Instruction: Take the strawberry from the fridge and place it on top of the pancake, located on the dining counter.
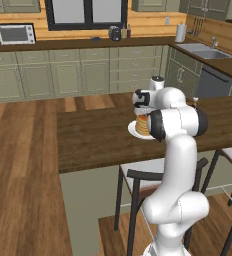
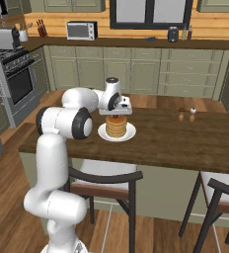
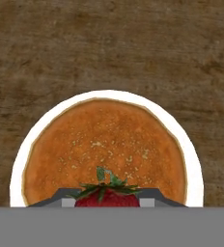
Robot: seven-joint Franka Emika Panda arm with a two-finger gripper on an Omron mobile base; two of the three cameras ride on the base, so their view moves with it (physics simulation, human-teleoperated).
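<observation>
The robot's fingers (image 3: pixel 107 202) pinch a red strawberry (image 3: pixel 107 197) directly above the pancake stack (image 3: pixel 104 149). The pancakes sit on a white plate (image 3: pixel 193 166) on the dark wooden tabletop (image 3: pixel 109 43); in the hand view the berry lies at their 6 o'clock edge.

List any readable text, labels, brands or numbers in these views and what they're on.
None readable.
Toaster oven: no legible markings, too small to tell.
White plate, pancake, strawberry in the shut tool: no text.
Dining counter: bare wood grain, no text.

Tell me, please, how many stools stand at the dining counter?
2: one stool in front of the counter below the pancakes, another stool further right. Others may be hidden.
</observation>
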